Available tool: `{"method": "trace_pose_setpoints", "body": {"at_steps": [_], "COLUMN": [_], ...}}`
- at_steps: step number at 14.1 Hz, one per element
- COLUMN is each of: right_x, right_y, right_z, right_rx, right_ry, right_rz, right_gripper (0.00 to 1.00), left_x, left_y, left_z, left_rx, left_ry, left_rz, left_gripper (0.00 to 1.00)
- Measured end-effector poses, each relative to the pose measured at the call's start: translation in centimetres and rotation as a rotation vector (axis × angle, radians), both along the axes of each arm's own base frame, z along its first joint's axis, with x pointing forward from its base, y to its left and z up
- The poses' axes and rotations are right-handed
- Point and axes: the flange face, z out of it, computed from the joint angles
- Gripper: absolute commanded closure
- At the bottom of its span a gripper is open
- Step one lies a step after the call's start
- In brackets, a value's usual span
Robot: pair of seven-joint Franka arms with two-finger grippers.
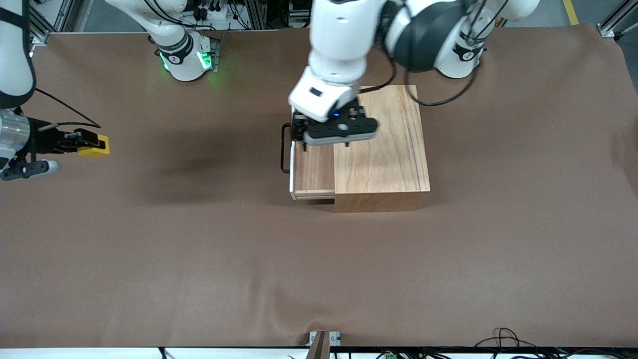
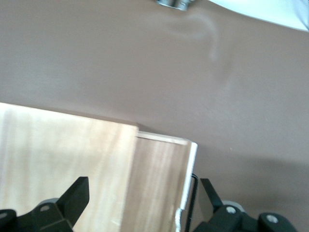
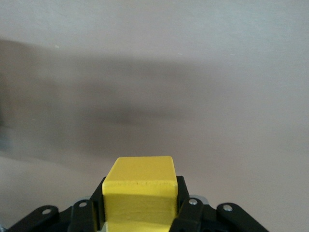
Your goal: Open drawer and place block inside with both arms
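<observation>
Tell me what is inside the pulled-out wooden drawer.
The shallow light-wood drawer shows only its bare wooden floor; the left gripper, open above, covers one end. The small yellow block sits in the shut right gripper.

High front camera faces both bases; wrist cameras look down close.

Your table (image 1: 199, 259) – brown cover (creased at camera edge) – bears wooden box (image 1: 384, 149), drawer (image 1: 311, 172) part-open.

A robotics lab: aluminium framing (image 1: 47, 20), cabled arm bases (image 1: 184, 57).
</observation>
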Motion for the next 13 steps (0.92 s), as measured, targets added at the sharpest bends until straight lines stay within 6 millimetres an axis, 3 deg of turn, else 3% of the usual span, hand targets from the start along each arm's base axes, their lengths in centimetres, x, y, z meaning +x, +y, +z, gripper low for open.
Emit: {"method": "trace_pose_setpoints", "body": {"at_steps": [2, 6, 8, 11, 13], "right_x": [0.3, -0.5, -1.4, -2.7, -4.5], "right_y": [4.2, 16.8, 22.1, 29.5, 35.2], "right_z": [0.2, 1.2, 1.7, 2.3, 2.2], "right_rx": [0.004, -0.055, -0.073, -0.076, -0.067], "right_ry": [0.010, 0.032, 0.007, -0.078, -0.135], "right_rz": [-0.010, -0.021, -0.014, -0.034, -0.062], "right_gripper": [1.00, 1.00, 1.00, 1.00, 1.00], "left_x": [2.1, 5.3, 6.5, 7.9, 8.5], "left_y": [4.8, 15.4, 21.3, 29.1, 33.3], "left_z": [1.6, 5.4, 6.9, 7.7, 8.0], "left_rx": [0.013, 0.043, 0.060, 0.082, 0.091], "left_ry": [0.021, 0.042, 0.050, 0.069, 0.078], "left_rz": [0.072, 0.094, 0.068, 0.037, 0.018], "left_gripper": [0.00, 0.00, 0.00, 0.00, 0.00]}}
